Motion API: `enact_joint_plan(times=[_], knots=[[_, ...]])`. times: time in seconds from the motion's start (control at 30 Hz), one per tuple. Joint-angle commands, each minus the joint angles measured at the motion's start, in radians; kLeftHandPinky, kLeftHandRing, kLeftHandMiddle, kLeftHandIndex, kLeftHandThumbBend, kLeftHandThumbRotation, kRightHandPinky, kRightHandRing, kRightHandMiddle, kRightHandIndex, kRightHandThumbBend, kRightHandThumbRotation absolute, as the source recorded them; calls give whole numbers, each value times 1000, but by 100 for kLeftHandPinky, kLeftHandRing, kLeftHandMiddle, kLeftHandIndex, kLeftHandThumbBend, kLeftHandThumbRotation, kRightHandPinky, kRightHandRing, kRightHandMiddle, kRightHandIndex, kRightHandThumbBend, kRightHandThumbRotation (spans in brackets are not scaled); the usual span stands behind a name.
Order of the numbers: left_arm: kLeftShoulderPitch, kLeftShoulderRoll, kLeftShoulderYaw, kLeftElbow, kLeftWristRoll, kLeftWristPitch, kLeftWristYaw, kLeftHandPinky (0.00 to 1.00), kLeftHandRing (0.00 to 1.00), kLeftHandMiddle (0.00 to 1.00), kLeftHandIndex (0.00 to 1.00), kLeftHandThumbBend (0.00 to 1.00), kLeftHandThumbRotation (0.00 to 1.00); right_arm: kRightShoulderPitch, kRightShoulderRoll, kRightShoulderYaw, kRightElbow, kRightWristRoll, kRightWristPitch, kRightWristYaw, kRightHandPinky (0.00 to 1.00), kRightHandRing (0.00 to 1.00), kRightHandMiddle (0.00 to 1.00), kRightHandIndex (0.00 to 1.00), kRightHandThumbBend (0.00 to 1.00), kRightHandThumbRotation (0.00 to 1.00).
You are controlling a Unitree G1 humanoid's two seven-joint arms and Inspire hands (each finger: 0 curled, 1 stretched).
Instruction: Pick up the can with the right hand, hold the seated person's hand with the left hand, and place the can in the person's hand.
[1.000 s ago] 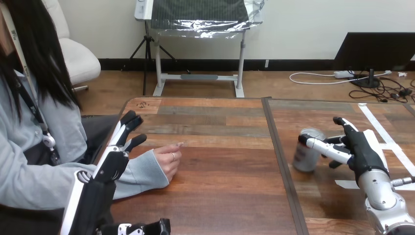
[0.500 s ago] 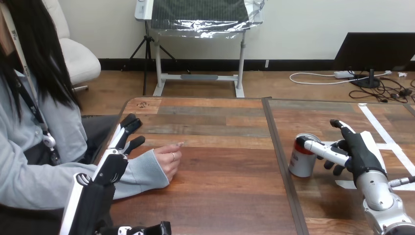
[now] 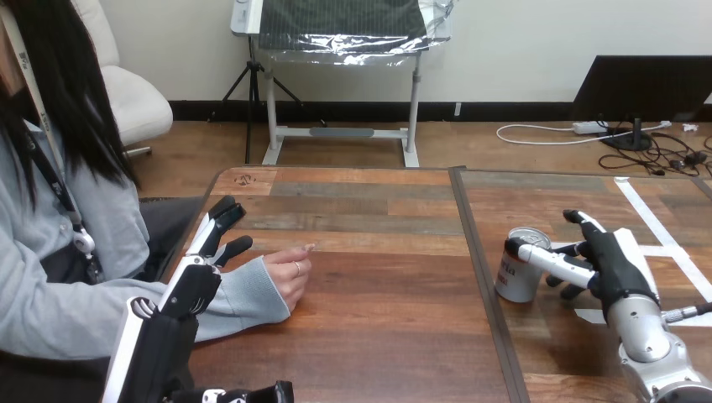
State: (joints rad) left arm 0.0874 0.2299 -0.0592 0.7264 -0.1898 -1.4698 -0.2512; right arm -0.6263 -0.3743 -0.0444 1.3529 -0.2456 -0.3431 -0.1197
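Lab workroom: taped wooden table (image 3: 378,311)

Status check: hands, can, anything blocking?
Left hand open beside the person's sleeve, not holding. Right hand reaching for the can, upright on the table. Nothing lies between it and the person's hand.

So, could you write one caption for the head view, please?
Right robot hand at the upright can; left robot hand open beside the person's hand on the table.
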Motion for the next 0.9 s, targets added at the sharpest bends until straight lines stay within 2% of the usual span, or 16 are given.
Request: enact_joint_plan(times=[0.0, 0.37, 0.57, 0.7, 0.8, 0.87], knots=[[-19, 18, 3, -52, -5, 1, 0, 86, 96, 97, 92, 100, 53, -73, 20, 9, -4, -10, -4, -16, 49, 62, 70, 93, 100, 51], [0, 21, -3, -79, -20, 28, -3, 88, 99, 98, 91, 100, 54, -77, 27, 10, -6, -15, 5, -17, 46, 61, 70, 94, 100, 49], [8, 23, -12, -92, -32, 39, -7, 89, 100, 98, 90, 100, 54, -77, 27, 12, -5, -18, 3, -17, 40, 52, 63, 94, 100, 50], [9, 25, -13, -94, -37, 43, -12, 91, 100, 98, 90, 100, 53, -77, 28, 10, -5, -16, 1, -13, 39, 52, 64, 94, 100, 51], [6, 24, -8, -91, -35, 41, -16, 91, 100, 98, 90, 100, 54, -78, 29, 6, -7, -12, -6, -9, 43, 58, 69, 94, 100, 51], [3, 25, -10, -89, -38, 40, -19, 92, 100, 98, 91, 100, 54, -78, 30, 6, -7, -11, -10, -9, 43, 57, 69, 94, 100, 51]])
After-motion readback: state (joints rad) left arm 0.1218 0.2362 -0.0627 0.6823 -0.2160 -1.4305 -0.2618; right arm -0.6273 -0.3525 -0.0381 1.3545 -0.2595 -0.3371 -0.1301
